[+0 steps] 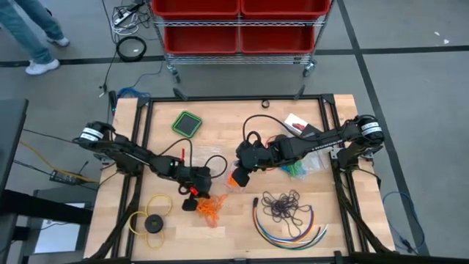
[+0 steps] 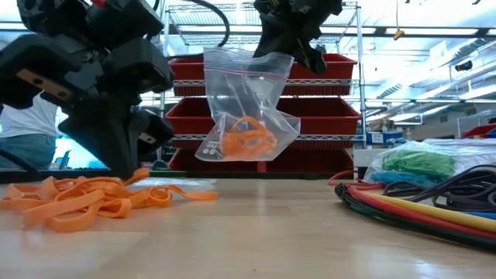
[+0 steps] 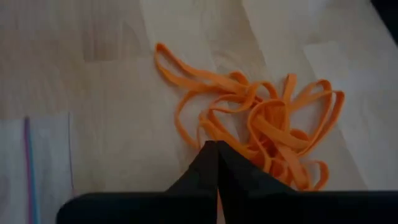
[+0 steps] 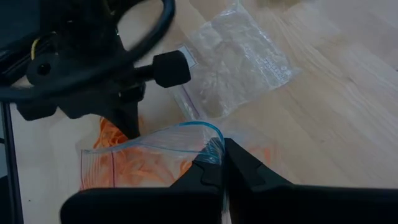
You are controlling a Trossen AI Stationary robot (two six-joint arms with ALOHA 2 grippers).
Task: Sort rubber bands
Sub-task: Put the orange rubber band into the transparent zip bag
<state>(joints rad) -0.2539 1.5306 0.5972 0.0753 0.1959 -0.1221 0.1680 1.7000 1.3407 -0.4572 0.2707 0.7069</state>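
A loose pile of orange rubber bands [image 3: 261,124] lies on the wooden table [image 1: 234,227], also seen low at the left [image 2: 77,203]. My left gripper [image 3: 216,146] is shut at the pile's edge [image 1: 196,192]. My right gripper [image 4: 221,149] is shut on a clear zip bag [image 2: 248,116] that has orange bands in its bottom and hangs above the table's middle [image 1: 236,174]. Green bands in a bag [image 1: 297,170] lie under the right arm. Dark purple bands [image 1: 282,205] lie near the front. My left gripper has its two fingertips closed on strands at the edge of the orange pile [image 3: 202,138], coming slanting down from the table's left. The fingers cover the strands between them. The pile lies slack on the table. My right gripper pinches the bag's top zip edge [image 4: 208,138] between its two fingers, at one end of the opening. The fingers slant down from the table's right. The bag hangs below them, tilted and clear of the table, with the orange bands sagging in its bottom [image 2: 244,141].
An empty clear bag [image 4: 239,62] lies flat on the table beyond the held one, and another bag edge [image 3: 37,162] lies beside the pile. Coloured cables [image 1: 289,231] curve at the front right. A yellow ring with a black disc [image 1: 150,220] sits front left, a green square [image 1: 187,123] far left.
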